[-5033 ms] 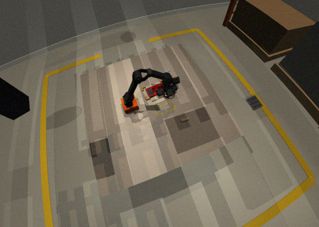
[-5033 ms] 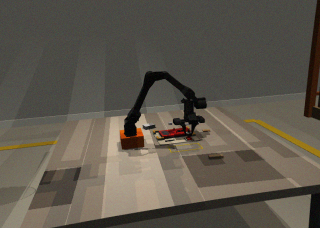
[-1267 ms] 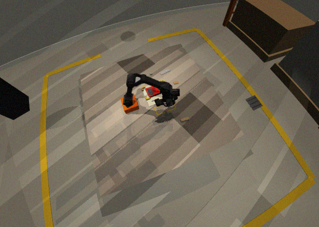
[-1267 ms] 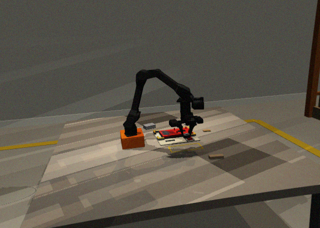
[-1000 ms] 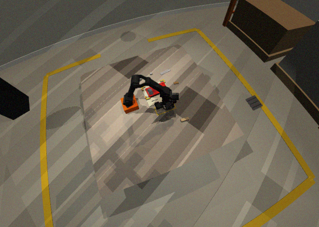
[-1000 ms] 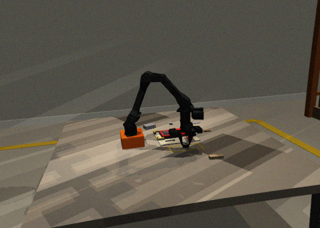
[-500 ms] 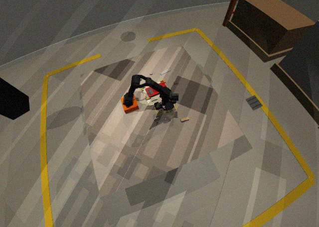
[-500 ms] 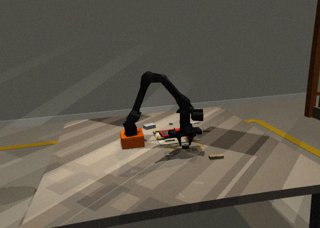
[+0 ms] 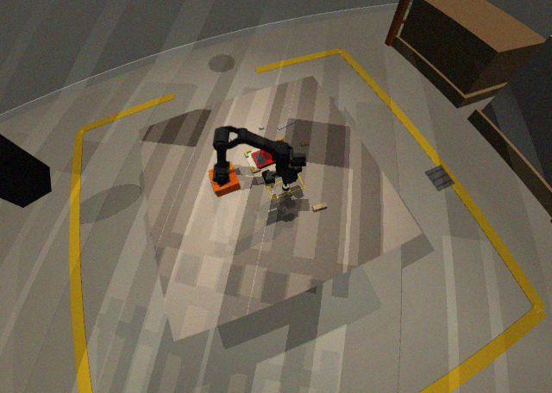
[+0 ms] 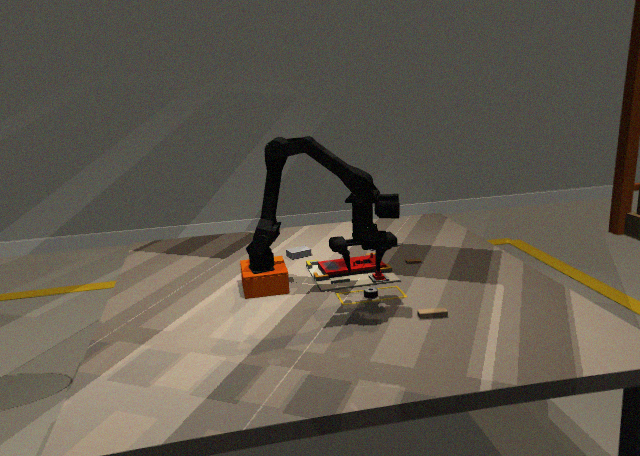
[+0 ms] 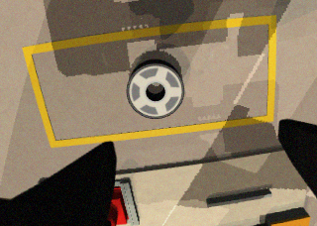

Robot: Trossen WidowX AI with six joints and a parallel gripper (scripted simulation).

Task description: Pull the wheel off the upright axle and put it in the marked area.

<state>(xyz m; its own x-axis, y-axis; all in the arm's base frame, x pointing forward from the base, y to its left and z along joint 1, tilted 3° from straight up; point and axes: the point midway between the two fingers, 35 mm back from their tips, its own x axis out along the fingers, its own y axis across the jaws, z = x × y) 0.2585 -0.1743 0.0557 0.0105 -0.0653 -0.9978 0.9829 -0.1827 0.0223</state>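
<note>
Wheel down inside marked area, gripper clear

The wheel [image 9: 285, 187] [image 10: 370, 293] [image 11: 167, 91] lies flat on the table [image 9: 267, 255] [image 10: 289, 348] [image 11: 94, 104], its hub hole facing up — wholly within the yellow outline [image 9: 304, 187] [image 10: 405, 292] [image 11: 271, 72] and touching no side of it. The gripper [image 9: 279, 176] [image 10: 363, 272] [image 11: 197, 140] stands with its fingers wide apart, holding nothing, raised above the table and apart from the wheel. Beside the outline sits the pale board [image 10: 325, 283] [image 11: 183, 186] with its red part [image 9: 261, 158] [image 10: 330, 268]; a wooden block [image 9: 319, 207] [image 10: 432, 313] rests outside the marking.
</note>
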